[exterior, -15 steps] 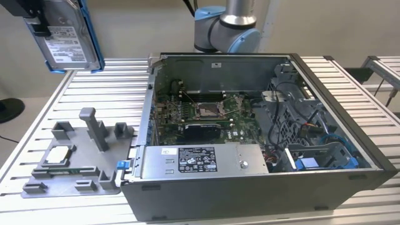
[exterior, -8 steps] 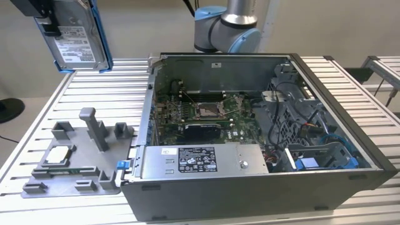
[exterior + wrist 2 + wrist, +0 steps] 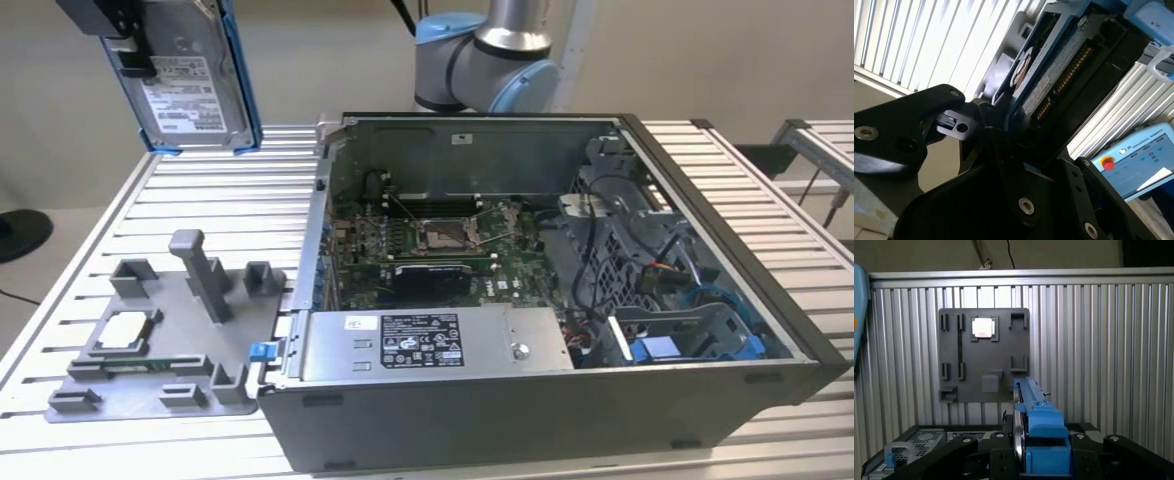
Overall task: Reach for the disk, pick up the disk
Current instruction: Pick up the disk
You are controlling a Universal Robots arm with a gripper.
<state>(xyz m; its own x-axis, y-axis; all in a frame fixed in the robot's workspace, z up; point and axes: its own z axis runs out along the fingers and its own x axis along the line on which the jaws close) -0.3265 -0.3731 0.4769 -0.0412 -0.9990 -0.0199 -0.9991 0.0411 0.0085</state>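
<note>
Fingers [image 3: 132, 58] clamping flat rectangular silver disk [image 3: 191, 95], blue plastic bracket [image 3: 239, 80] edging

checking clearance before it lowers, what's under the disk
Below the raised disk, the first wrist view shows the grey fixture with its square silver chip on the slatted table. The disk's own edge covers one corner of the fixture.

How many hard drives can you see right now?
1. The disk hangs in the air at the exterior view's left, above the grey fixture, gripped by the end effector. Others may sit hidden inside the computer case.
</note>
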